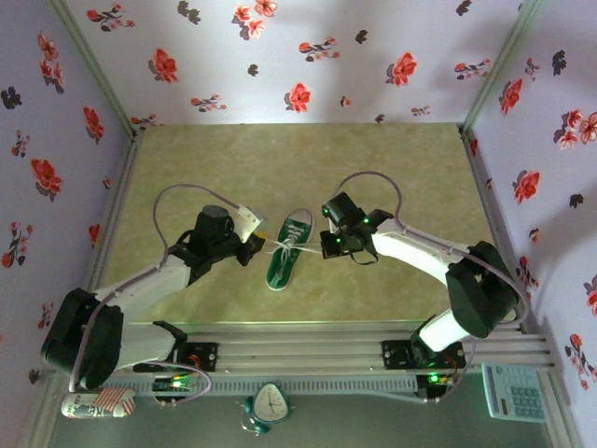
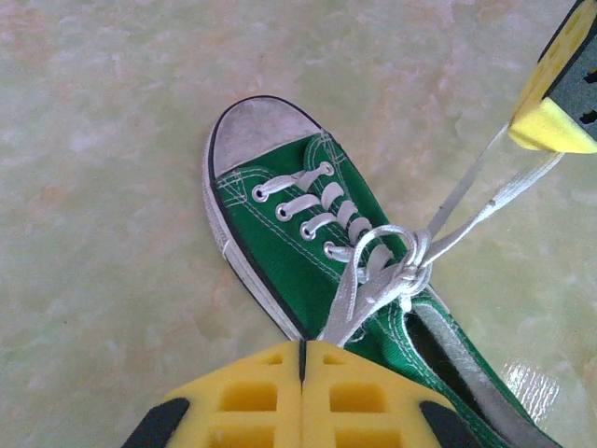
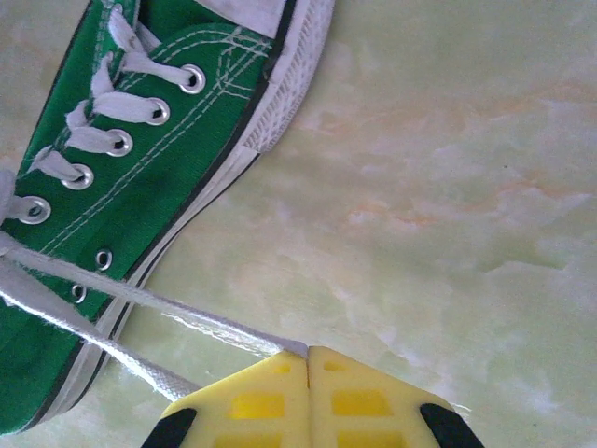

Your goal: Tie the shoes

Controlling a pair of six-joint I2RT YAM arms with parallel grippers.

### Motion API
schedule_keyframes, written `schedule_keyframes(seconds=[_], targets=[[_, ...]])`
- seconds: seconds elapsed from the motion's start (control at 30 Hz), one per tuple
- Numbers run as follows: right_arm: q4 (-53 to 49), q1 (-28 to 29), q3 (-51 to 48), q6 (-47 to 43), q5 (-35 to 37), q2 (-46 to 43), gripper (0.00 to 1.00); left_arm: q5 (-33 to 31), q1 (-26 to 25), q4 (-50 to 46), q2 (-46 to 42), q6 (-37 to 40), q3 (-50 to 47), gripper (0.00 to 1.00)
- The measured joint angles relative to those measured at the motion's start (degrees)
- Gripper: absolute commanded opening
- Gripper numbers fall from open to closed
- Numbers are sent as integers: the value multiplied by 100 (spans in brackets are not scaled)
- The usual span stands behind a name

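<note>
Now tightening the knot (image 2: 410,273) on the sneaker (image 1: 287,250).
I'm clenching laces (image 2: 315,199) in left fingers (image 2: 252,397) and right fingers (image 3: 364,401), sneaker lying between, toe toward the table's (image 1: 392,168) far edge.

A pale green marbled table (image 1: 280,159) lies at the centre, with walls (image 1: 308,56) of lilac paper printed with red flowers from nine round to three o'clock. Past its near edge, a striped can (image 1: 98,405) lies on its side at seven o'clock, a teal alarm clock (image 1: 270,403) at six and a calculator (image 1: 513,392) at five.
</note>
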Motion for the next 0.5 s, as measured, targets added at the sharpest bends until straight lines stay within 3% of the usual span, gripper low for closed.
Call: schedule_keyframes(seconds=[0.5], targets=[[-457, -11, 2, 2, 664, 0, 0, -197, 48, 2, 15, -120, 0, 0]])
